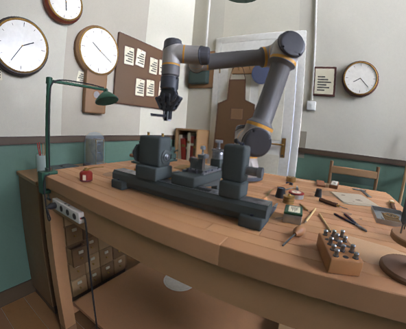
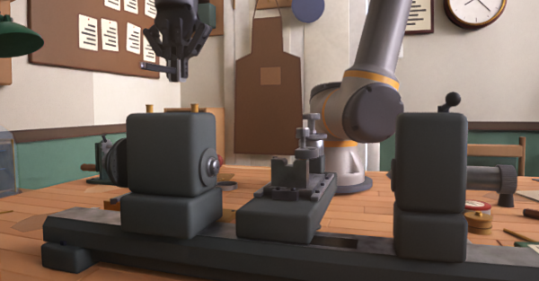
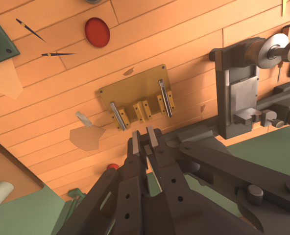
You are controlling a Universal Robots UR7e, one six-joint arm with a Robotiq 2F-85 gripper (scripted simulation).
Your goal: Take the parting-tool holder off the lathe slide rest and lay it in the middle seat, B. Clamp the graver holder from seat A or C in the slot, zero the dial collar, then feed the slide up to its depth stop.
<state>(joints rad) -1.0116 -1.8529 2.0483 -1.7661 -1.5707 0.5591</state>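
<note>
My gripper hangs high above the bench, over and behind the lathe headstock. The parting-tool holder, a thin dark bar, is clamped in its fingers and sticks out sideways. Below lies the brass seat plate with three seats. A holder rests in the left seat and another in the right seat, while the middle seat holds nothing. The slide rest sits on the lathe bed, its dial collar at the far end.
Behind the bench stand the wall with clocks, a pinboard and an apron on the door. The tailstock rises right of the slide rest. A green lamp reaches in from the left. Small tools and tins are scattered over the right of the bench.
</note>
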